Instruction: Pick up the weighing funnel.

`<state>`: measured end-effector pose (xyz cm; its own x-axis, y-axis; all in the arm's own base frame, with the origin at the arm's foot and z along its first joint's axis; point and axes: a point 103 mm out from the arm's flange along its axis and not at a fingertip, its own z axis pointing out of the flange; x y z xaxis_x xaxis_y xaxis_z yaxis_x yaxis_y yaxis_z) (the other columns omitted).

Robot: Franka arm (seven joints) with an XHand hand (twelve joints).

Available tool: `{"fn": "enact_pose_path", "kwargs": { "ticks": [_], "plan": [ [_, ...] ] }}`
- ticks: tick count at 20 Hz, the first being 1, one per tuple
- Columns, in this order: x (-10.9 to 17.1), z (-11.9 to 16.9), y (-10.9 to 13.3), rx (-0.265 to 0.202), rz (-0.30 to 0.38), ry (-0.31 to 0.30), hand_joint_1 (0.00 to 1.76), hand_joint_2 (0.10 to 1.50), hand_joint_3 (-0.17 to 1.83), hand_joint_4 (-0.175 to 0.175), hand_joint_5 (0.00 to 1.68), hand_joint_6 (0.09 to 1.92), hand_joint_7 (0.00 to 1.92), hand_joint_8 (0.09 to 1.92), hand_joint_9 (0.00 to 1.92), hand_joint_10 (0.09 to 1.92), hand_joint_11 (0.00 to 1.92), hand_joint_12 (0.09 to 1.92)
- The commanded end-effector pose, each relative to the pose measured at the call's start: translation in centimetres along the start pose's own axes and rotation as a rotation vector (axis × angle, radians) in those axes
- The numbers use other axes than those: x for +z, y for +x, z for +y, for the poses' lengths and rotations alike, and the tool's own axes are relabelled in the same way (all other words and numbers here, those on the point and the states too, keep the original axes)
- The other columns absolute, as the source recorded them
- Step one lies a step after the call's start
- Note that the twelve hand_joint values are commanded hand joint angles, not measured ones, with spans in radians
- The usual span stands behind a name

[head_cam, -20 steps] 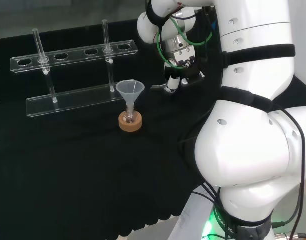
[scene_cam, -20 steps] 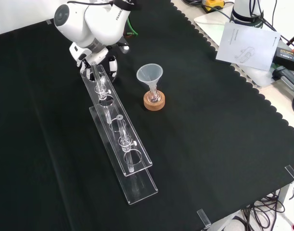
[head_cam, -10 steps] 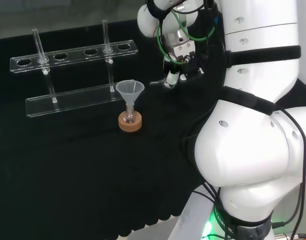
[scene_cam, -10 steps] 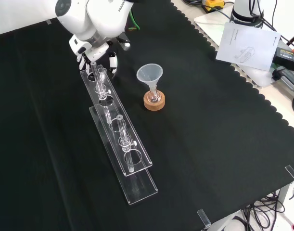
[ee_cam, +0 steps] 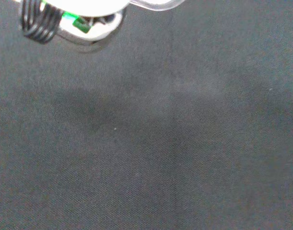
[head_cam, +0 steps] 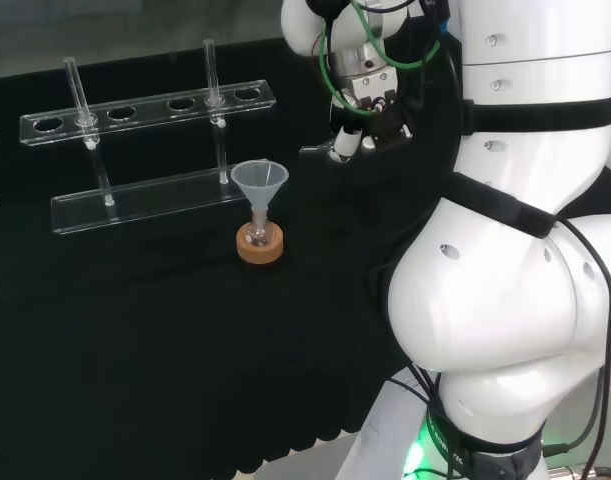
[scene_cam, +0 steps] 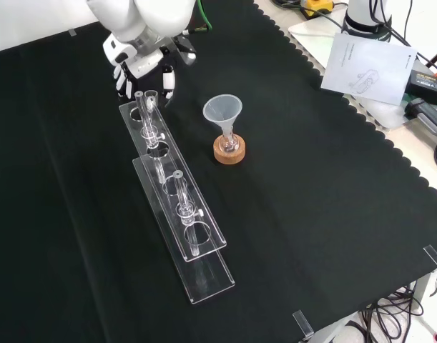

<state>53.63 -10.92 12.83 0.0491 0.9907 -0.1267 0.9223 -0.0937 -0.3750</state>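
The hand (head_cam: pixel 363 128) hangs in the upper middle of the head view, clear of the cloth (ee_cam: pixel 160 143). Its fingers are curled together round a small clear piece that I take for the weighing funnel (head_cam: pixel 313 150); a thin sliver of it pokes out toward the frame's left. From the wrist a curved clear rim sits right by the palm with bare cloth beneath it, which fits a piece carried in the air rather than lying down. In the front view the hand is at the upper left, just past the far end of the rack (scene_cam: pixel 179 207), fingertips pointing down, I'd guess so the piece sits cradled. The funnel (head_cam: pixel 260 182) stands mouth up over the cork ring (head_cam: pixel 259 245) near the frame's middle, well apart from the hand and out of its way. To my eye the pick-up looks about done; the risk now is the smooth little thing slipping from the fingers
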Motion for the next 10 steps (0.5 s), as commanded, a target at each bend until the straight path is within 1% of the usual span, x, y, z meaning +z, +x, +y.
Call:
{"fn": "enact_pose_path", "kwargs": {
  "ticks": [1, 3, 7, 10],
  "plan": [
    [-1.9, -2.3, -1.3, 0.023, 0.002, -0.027, 1.08, 0.68, 0.74, 0.175, 1.14, 0.95, 0.54, 0.66, 0.86, 0.47, 0.55, 1.26],
    [-2.5, -3.2, -1.5, 0.027, 0.003, -0.036, 1.08, 0.68, 0.74, 0.175, 1.14, 0.95, 0.54, 0.66, 0.86, 0.47, 0.56, 1.26],
    [-3.6, -5.1, -1.5, 0.04, -0.032, -0.047, 1.08, 0.68, 0.73, 0.175, 1.13, 0.95, 0.54, 0.66, 0.86, 0.47, 0.57, 1.26],
    [-4.3, -6.4, -1.2, 0.045, -0.046, -0.052, 1.08, 0.68, 0.73, 0.175, 1.13, 0.95, 0.54, 0.66, 0.86, 0.47, 0.58, 1.25]
  ]
}}
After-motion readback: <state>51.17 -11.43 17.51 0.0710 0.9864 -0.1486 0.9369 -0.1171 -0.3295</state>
